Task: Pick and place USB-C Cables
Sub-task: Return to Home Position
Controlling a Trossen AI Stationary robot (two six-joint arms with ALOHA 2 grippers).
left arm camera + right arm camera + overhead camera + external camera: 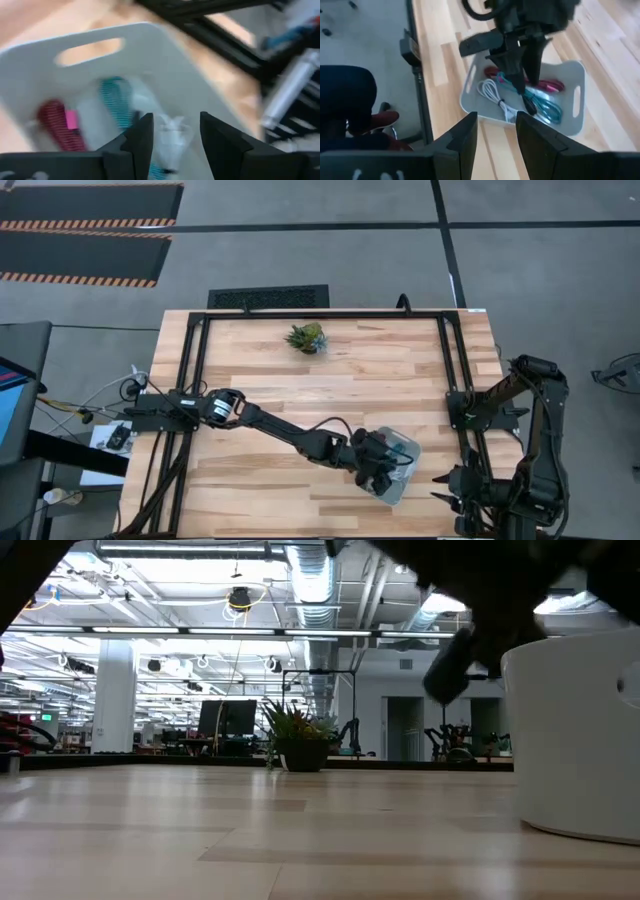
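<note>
The pale tray (pixel 405 448) sits near the table's near edge, right of the middle. Its wall shows in the low view (pixel 575 740). In it lie a maroon-red cable (pixel 55 125), a teal cable (pixel 116 100) and a white cable (pixel 172 132), all also in the right wrist view: maroon-red (pixel 551 85), teal (pixel 546 109), white (pixel 494 95). A short dark piece (pixel 528 106) on the teal one may be the black cable. My left gripper (pixel 175 145) hangs open over the tray, fingers pointing more sideways than down, the white cable below its gap. My right gripper (pixel 496 135) waits open by the table's near right corner.
A small green spiky plant (pixel 307 337) stands near the far edge, mid-table, and shows in the low view (pixel 298 745). Black frame rails (pixel 195 380) run along the table's left, right and far sides. Bare wood (pixel 330 395) lies between plant and tray.
</note>
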